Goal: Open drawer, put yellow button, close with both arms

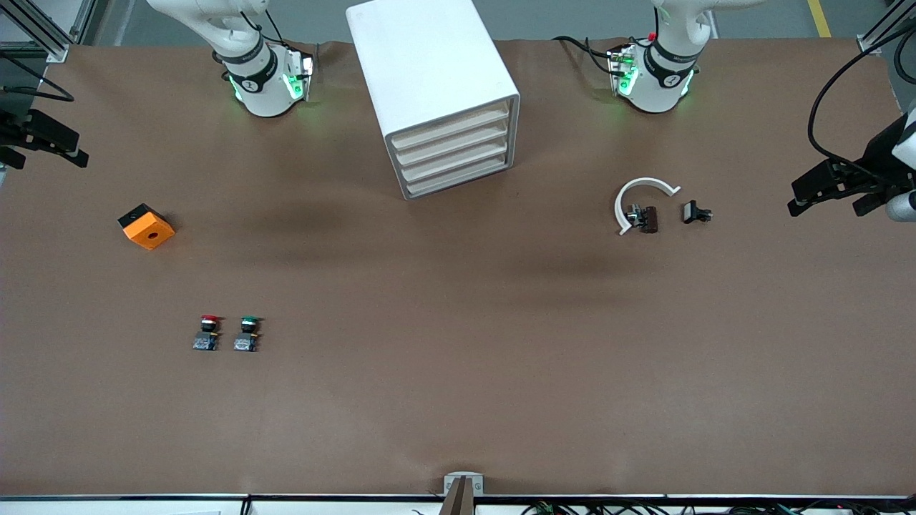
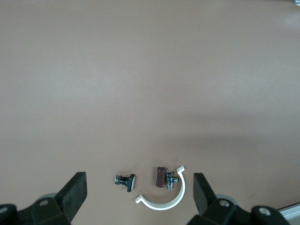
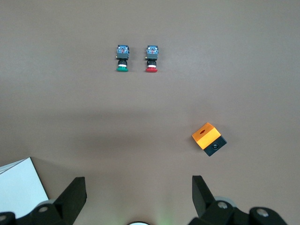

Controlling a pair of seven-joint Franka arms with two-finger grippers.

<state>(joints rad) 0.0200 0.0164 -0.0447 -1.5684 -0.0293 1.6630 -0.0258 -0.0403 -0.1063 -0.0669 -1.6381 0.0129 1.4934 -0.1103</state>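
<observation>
Fingers released, my left gripper (image 1: 823, 197) at three o'clock, right gripper (image 1: 54, 146) at nine: I should meet the shut drawer cabinet (image 1: 429, 64) at twelve squarely.

The two arms (image 1: 261, 71) are shiny white with black bands and small green lights on their bases. Black cables run along them. Each ends in a black gripper (image 1: 834, 187) with flat jaws.

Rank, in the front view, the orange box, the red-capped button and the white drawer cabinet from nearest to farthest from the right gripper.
From the right gripper:
1. Orange box, closest to it.
2. Red-capped button, nearer the front camera.
3. White drawer cabinet, mid-table between the arm bases.
</observation>
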